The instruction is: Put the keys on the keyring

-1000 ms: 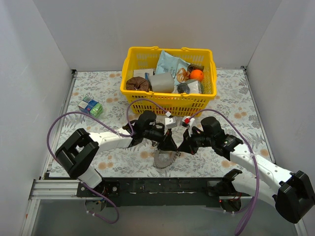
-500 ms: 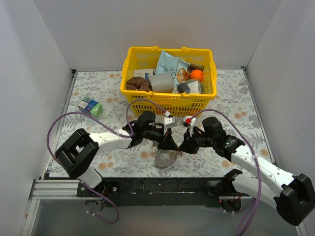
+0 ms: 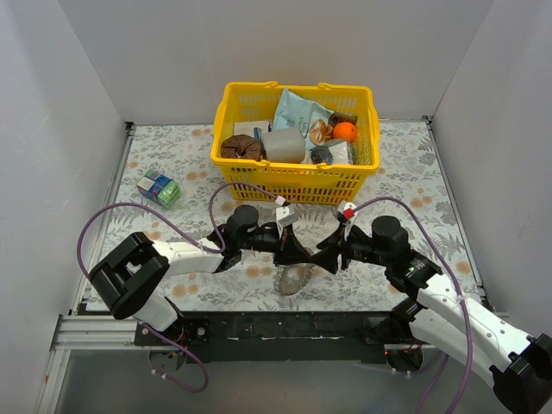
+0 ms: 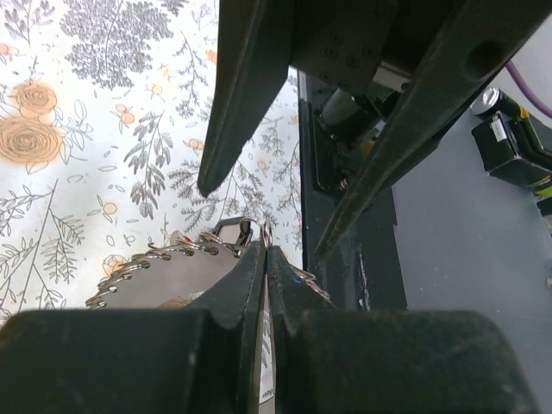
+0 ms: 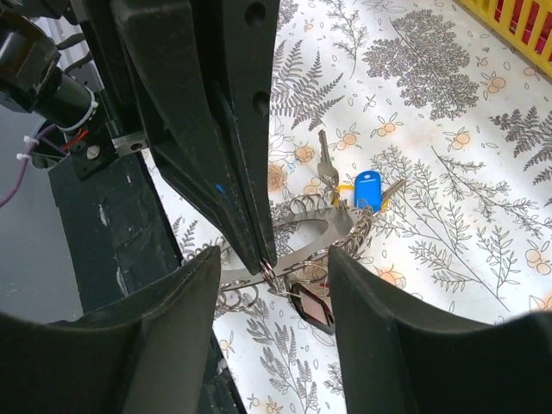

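Observation:
The keyring [image 5: 321, 231], a flat silvery plate fringed with small wire loops, hangs tilted just above the flowered cloth near the front edge [image 3: 291, 279]. My left gripper [image 4: 266, 247] is shut on one small loop at its rim [image 5: 267, 269]. A dark red tag [image 5: 313, 299] dangles from that loop. A blue-headed key [image 5: 368, 188] and a plain silver key [image 5: 323, 160] lie at the ring's far side. My right gripper [image 5: 276, 259] stands open around the pinched loop and red tag, touching neither. From above, the left gripper [image 3: 299, 256] and the right gripper [image 3: 323, 259] meet tip to tip.
A yellow basket [image 3: 293, 177] full of packets and an orange stands at the back middle. Small coloured blocks [image 3: 160, 188] lie at the left. The table's front edge and black rail [image 3: 285, 328] run just below the keyring.
My right gripper has opened and has risen slightly. The left gripper stays shut on the loop and has hardly moved.

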Controlling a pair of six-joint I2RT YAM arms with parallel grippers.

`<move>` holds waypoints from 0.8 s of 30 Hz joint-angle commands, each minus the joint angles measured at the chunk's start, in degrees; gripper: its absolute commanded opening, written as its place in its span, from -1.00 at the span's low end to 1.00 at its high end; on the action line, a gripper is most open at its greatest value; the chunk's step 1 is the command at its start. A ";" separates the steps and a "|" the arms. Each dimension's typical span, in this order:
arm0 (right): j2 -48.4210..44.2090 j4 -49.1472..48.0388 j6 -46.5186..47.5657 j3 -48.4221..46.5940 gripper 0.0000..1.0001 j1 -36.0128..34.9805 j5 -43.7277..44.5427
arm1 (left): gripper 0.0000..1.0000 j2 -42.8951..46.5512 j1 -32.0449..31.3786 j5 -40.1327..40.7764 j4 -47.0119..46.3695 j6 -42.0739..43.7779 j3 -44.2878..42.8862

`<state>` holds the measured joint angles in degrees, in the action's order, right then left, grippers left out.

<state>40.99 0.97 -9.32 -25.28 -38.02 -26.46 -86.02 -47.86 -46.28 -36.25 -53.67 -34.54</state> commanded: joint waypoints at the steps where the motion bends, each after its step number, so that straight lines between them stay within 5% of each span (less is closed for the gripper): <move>1: -0.39 -5.28 -2.19 1.02 0.09 -0.30 -0.79 | -1.00 2.52 -0.31 0.67 -9.80 -3.98 1.67; 11: -1.18 -6.16 -1.93 1.99 -0.45 -0.30 -1.75 | -1.00 3.84 -0.31 1.54 -14.02 -6.01 3.52; 18: -1.70 -6.25 -2.28 3.04 -0.42 -0.30 -2.81 | -1.00 4.46 -0.31 2.16 -13.67 -5.57 3.78; 24: -4.07 -4.84 -2.19 3.48 -0.13 -0.21 -1.05 | -1.00 4.72 -0.31 2.07 -12.71 -5.13 3.61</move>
<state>39.00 -3.25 -11.84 -22.02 -38.11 -28.47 -84.58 -47.86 -44.29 -46.83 -59.20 -31.00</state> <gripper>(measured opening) 0.413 0.014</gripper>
